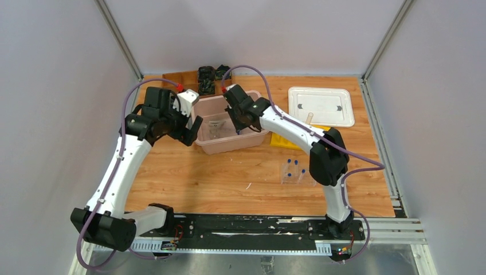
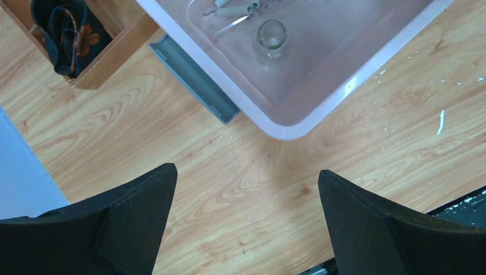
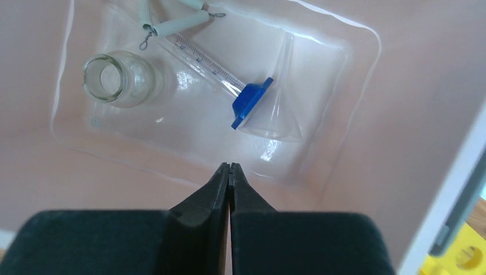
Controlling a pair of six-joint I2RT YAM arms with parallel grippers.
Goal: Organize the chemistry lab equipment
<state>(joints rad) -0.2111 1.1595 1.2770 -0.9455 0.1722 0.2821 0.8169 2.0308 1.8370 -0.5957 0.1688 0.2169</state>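
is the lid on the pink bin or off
Off. The white lid lies flat, apart from the pink bin, whose top is open.

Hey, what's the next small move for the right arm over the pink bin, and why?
Probably open the right gripper: its jaws are shut on nothing, poised above the bin's floor where the blue-based measuring cylinder lies with its base at the funnel. Opening first would let it descend onto one of them.

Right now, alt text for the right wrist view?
The shut right gripper points down into a pink bin holding a small glass jar, a blue-based measuring cylinder, a funnel and a white wire triangle.
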